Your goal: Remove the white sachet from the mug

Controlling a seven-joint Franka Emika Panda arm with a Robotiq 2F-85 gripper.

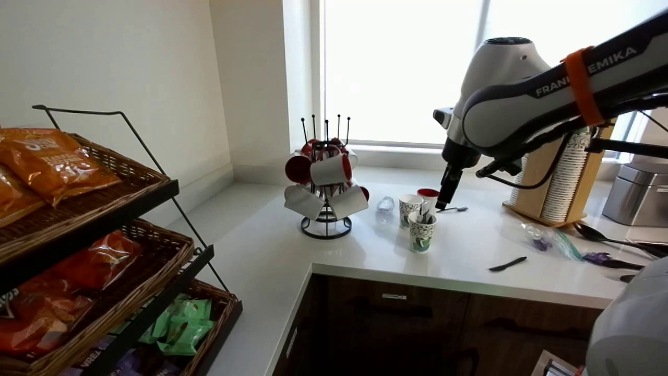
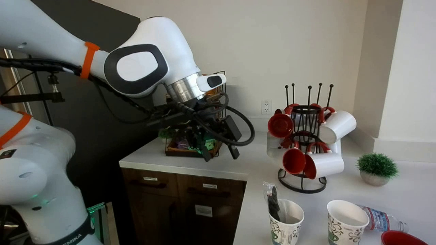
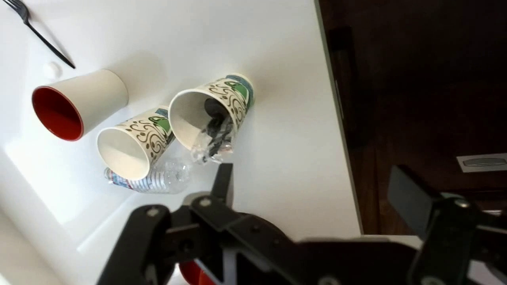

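The mug, a pale paper cup with a green pattern [image 3: 240, 93], stands on the counter near its front edge. It also shows in both exterior views [image 1: 422, 235] [image 2: 285, 231]. A clear-wrapped packet with dark cutlery [image 3: 216, 136] leans in it and sticks out over the rim, also visible in an exterior view [image 2: 272, 202]. I cannot make out the white sachet; it is either hidden in the cup or too small to tell. My gripper [image 3: 313, 184] is open and empty, above the counter and apart from the cup. In an exterior view the gripper [image 2: 220, 154] hangs up and left of the cup.
A second patterned cup [image 3: 152, 130], a white mug with red inside [image 3: 99, 93] and a clear bottle [image 3: 166, 178] stand or lie close by. A metal rack [image 1: 326, 230] of red and white mugs stands near. A fork [image 3: 43, 37] and knife [image 1: 507, 264] lie on the counter.
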